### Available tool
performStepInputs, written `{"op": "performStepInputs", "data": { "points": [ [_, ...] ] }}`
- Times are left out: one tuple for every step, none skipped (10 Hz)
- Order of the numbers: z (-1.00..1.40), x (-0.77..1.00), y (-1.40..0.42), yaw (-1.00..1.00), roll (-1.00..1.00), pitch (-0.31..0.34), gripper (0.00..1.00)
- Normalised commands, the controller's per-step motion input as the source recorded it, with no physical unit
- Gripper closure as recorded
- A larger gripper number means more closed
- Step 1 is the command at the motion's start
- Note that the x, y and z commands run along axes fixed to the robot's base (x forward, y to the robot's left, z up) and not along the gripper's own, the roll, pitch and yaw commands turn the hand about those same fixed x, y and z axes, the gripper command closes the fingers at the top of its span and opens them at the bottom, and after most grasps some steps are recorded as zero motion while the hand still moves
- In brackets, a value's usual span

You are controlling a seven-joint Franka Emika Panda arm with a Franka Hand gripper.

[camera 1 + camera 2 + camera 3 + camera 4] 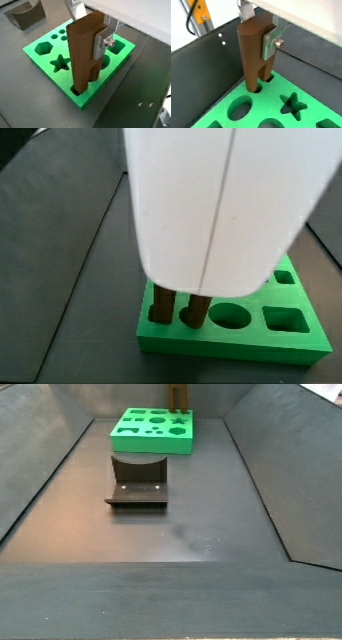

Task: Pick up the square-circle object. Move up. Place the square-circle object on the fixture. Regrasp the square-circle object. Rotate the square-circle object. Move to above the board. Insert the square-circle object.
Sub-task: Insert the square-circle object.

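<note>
- One big item first: the board point(47, 57), bright green, lies on the dark floor directly under the fingers; you see it too at the far end of the enclosure in a side view point(154, 432). Star, hexagon, round and square cut-outs are visible in its top face.
- The fixture point(139, 482), a dark block, sits on the floor just in front of the board, well apart from the fingers; a wrist view catches it beyond the board's far corner point(25, 17).
- The square-circle object point(85, 55), a brown wooden bar, stands upright between the fingers. Its lower end is beside, not in, a cut-out at the board's edge in both wrist views point(252, 57).
- The gripper point(100, 37) is closed onto the bar's upper part; one silver finger plate point(271, 42) lies flat against its side. In a side view the gripper's white body blocks most of the frame, with two brown stubs point(178, 308) showing below it at the board.
</note>
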Motion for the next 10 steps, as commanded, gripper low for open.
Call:
{"op": "performStepInputs", "data": {
  "points": [
    [-0.11,-0.08,0.06,0.14,0.0,-0.06,1.0],
    [-0.06,-0.09,0.03,0.07,-0.01,-0.044,1.0],
    [-0.04,-0.21,0.07,0.05,-0.05,-0.086,1.0],
    [-0.05,-0.25,0.03,0.05,-0.06,-0.143,1.0],
    [-0.13,-0.19,0.07,0.07,-0.1,-0.187,1.0],
    [-0.12,-0.18,0.06,0.06,-0.15,-0.259,1.0],
    [-0.17,-0.12,0.0,0.07,-0.14,-0.286,1.0],
    [-0.24,-0.08,0.0,0.07,-0.15,-0.324,1.0],
    [-0.33,0.0,0.0,0.19,-0.04,-0.226,1.0],
    [-0.32,0.0,0.0,0.2,0.0,-0.124,1.0]
  ]
}}
